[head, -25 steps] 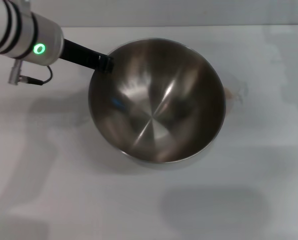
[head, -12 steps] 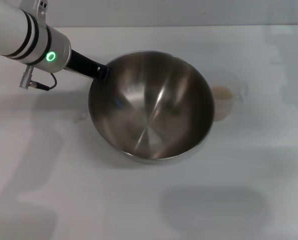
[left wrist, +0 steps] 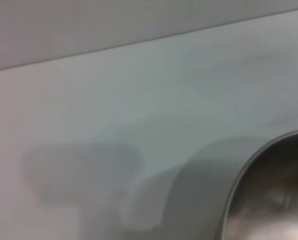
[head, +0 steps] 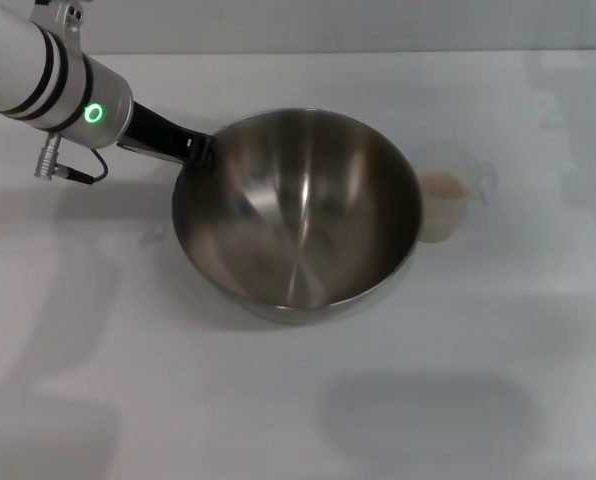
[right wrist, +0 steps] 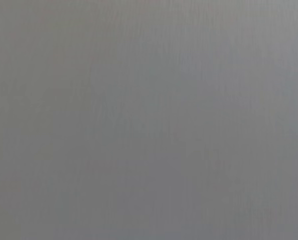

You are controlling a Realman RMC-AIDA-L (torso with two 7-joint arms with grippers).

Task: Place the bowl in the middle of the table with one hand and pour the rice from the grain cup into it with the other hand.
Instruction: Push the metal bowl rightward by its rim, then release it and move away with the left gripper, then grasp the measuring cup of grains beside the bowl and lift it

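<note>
The large steel bowl is near the middle of the white table, sitting flat. My left gripper is shut on the bowl's far-left rim, with dark fingers over the edge. A part of the bowl also shows in the left wrist view. The clear grain cup stands just right of the bowl, close to its rim, holding pale beige rice. My right gripper is out of view; the right wrist view shows only plain grey.
A cable hangs under the left wrist. The table's far edge runs along the back. White tabletop lies in front of and to the left of the bowl.
My left gripper has drawn the bowl a little left and toward the front, and the bowl sits flatter. The grain cup, mostly hidden behind the bowl before, now shows.
</note>
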